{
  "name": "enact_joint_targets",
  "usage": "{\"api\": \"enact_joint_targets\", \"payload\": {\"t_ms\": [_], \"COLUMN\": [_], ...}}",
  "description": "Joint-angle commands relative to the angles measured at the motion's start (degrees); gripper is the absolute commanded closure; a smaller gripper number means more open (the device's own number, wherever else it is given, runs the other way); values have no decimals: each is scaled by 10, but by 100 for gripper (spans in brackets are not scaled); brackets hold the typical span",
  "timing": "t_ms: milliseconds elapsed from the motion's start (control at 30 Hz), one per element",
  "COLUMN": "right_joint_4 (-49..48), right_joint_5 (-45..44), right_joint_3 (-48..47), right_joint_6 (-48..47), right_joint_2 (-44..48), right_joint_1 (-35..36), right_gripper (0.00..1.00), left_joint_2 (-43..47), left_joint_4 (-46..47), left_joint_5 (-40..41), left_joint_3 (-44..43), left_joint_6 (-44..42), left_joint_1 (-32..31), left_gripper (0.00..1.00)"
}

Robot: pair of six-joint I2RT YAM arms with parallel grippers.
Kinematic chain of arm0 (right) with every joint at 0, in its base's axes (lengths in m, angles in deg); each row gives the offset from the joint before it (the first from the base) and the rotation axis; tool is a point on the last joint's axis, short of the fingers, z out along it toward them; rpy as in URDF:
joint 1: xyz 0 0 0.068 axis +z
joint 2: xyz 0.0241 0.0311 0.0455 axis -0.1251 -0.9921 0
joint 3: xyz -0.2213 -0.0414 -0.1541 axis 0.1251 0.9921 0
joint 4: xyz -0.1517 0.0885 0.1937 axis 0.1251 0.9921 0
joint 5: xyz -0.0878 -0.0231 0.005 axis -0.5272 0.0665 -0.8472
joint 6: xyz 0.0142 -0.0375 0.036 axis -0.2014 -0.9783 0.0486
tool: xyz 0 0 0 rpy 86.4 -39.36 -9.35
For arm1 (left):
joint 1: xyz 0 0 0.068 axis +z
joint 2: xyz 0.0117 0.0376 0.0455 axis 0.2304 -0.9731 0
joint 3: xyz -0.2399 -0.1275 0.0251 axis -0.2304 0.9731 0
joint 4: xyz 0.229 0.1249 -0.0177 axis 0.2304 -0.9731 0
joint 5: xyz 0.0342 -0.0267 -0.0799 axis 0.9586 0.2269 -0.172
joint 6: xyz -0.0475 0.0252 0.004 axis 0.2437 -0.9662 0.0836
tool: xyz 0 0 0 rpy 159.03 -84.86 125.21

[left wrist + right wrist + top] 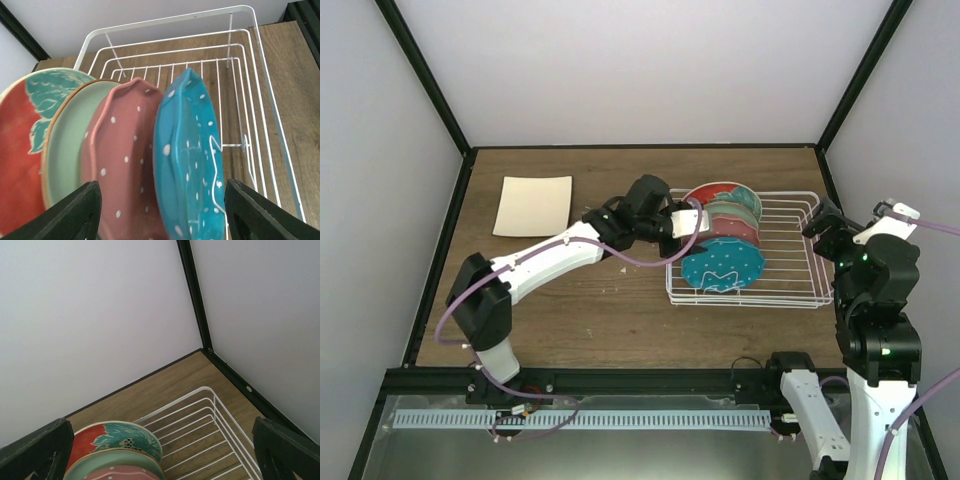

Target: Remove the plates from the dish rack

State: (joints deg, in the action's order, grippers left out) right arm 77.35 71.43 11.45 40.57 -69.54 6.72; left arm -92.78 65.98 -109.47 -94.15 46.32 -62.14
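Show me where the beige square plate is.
In the top view, the beige square plate lies flat on the table, far left, apart from the dish rack.

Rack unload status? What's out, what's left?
Done: beige square plate lies on the table, outside the dish rack. In hand: nothing gripped; left gripper, open, straddles the pink plate and blue plate. Left: those plus the mint green plate and red-and-teal plate, upright in the rack.

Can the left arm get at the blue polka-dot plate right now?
Likely yes: the left gripper, open, straddles the blue polka-dot plate, but the pink plate sits between the fingers too.
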Motion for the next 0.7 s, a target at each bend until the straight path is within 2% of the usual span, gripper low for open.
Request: {"api": "enact_joint_targets", "payload": {"t_ms": [0,533,667], "right_joint_4": [28,40,45], "right_joint_5": [-25,-33,-34], "right_joint_3": [-30,-58,-62], "right_joint_6": [-19,-41,-42], "right_joint_2": [3,-6,-6], "right_joint_1": [7,7,7], "right_gripper": [0,0,0], "left_joint_2": [-24,-106,-117], "left_joint_4": [1,16,21], "left_joint_5": [4,37,42], "left_joint_3": [-29,-41,-41], "left_joint_6": [-29,-42,-41], "left_joint_1": [-21,-47,-48], "left_gripper": [32,37,45]}}
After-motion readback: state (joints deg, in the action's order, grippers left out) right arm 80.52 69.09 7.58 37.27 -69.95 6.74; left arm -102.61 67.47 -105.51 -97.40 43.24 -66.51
